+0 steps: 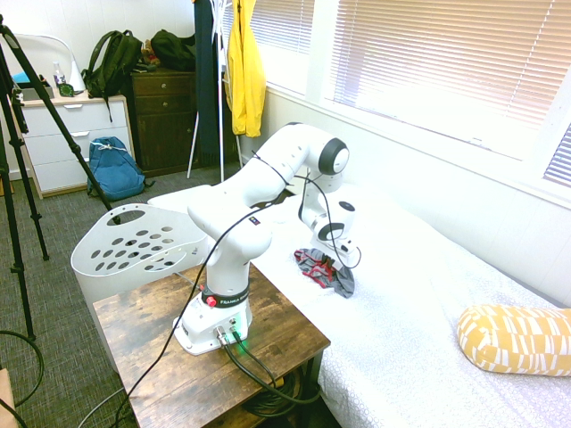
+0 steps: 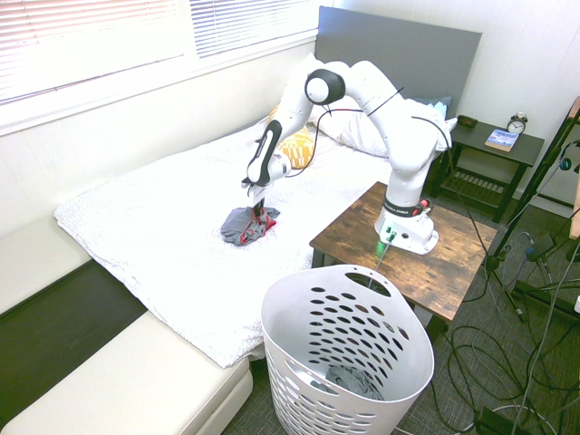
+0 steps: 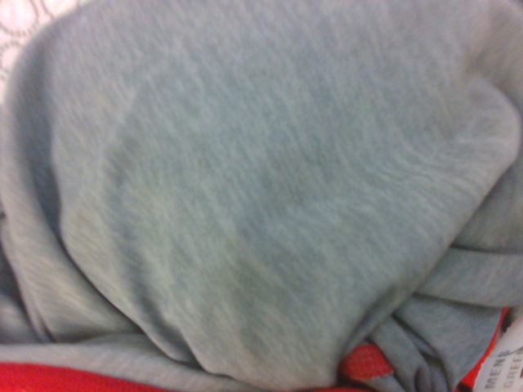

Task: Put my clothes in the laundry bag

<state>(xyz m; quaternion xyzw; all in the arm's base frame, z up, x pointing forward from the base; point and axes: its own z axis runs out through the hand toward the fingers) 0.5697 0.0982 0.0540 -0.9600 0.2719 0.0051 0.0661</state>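
One gripper [image 2: 260, 210] is clamped on the grey clothes [image 2: 246, 225] at mid-frame on the white bed [image 2: 154, 227]; its fingertips are buried in fabric. Lower right, the laundry bag [image 2: 349, 349] has its base cut off.

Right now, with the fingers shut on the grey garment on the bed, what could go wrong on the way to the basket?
1. The gripper pinches only the top of the grey garment; most of it hangs loose near the bedspread, so it may slip out.
2. The laundry basket sits on the floor past the wooden table; trailing fabric could snag on the table's edge.
3. A drop short of the rim would land on the floor.
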